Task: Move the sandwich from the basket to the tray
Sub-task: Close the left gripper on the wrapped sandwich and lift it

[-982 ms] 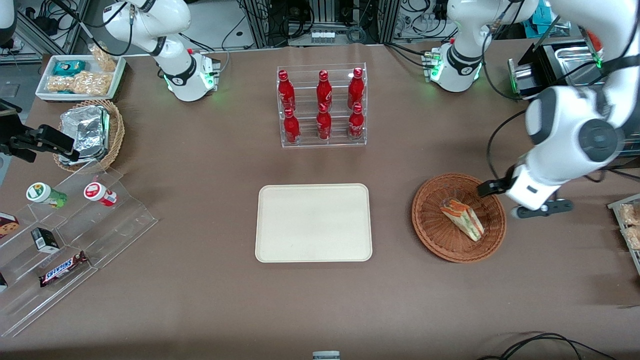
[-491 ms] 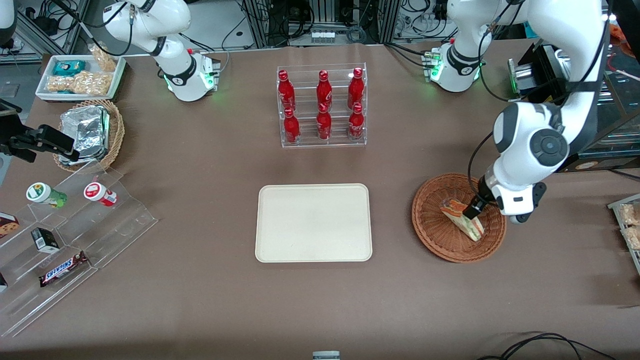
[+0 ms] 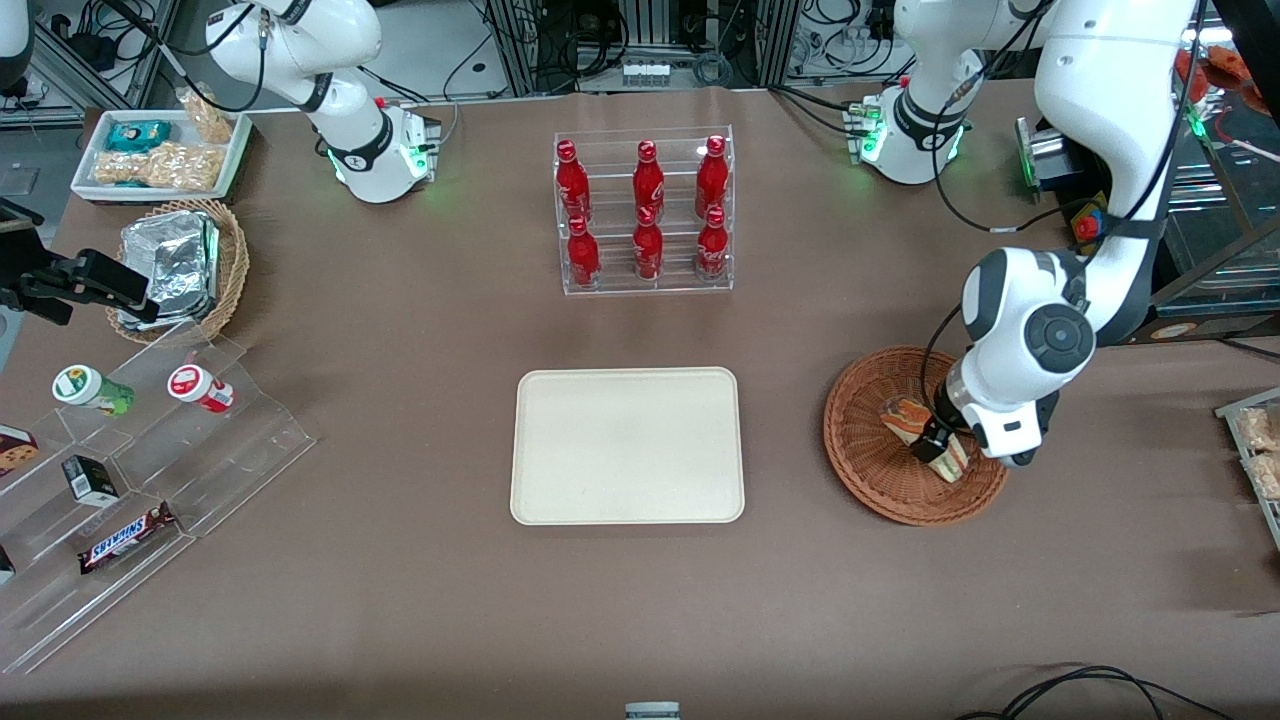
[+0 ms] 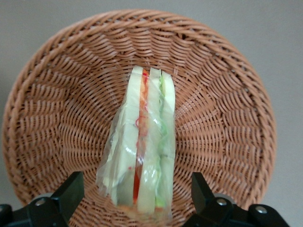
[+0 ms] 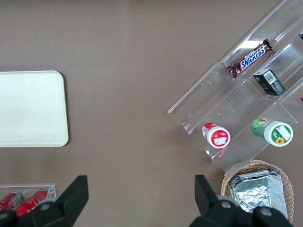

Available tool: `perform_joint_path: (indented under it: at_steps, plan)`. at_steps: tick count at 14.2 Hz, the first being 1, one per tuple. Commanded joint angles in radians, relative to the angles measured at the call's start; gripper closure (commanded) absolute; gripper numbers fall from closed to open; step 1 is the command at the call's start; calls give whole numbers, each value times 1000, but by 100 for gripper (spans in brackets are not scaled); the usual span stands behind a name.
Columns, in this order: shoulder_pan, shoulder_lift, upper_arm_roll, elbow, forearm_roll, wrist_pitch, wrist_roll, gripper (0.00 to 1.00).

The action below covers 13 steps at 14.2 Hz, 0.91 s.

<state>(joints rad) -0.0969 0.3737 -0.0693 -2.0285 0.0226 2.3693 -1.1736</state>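
Note:
The wrapped wedge sandwich point(image 3: 908, 421) lies in the reddish-brown wicker basket point(image 3: 868, 470) toward the working arm's end of the table. In the left wrist view the sandwich point(image 4: 142, 151) shows pale bread with red and green filling, lying on the basket point(image 4: 57, 118). My left gripper point(image 3: 938, 443) is still above the basket, over the sandwich. It is open point(image 4: 137, 196), one black finger on each side of the sandwich's wide end, with a gap between each finger and the wrap. The cream tray point(image 3: 627, 445) lies in the middle of the table, beside the basket.
A clear rack of red bottles point(image 3: 645, 212) stands farther from the front camera than the tray. A clear stepped stand with snacks point(image 3: 130, 480), a tan basket with foil packs point(image 3: 180, 265) and a white snack tray point(image 3: 160, 152) lie toward the parked arm's end.
The left arm swung from beside the basket to over it and came down. Its gripper is now above the sandwich. The sandwich has not moved.

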Motion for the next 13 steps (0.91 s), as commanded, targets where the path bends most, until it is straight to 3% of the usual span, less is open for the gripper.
perform_joint_path:
  at_steps: [1,2,3,9,13]
  plan:
    - [-4,25,3,40,36,-5,-11,67]
    - [-3,18,3,34,51,-7,-8,89]
    - [-3,16,3,36,53,-19,5,96]
    - [-20,-41,2,134,51,-299,180,97]
    - [-125,-12,-1,264,46,-398,189,97]
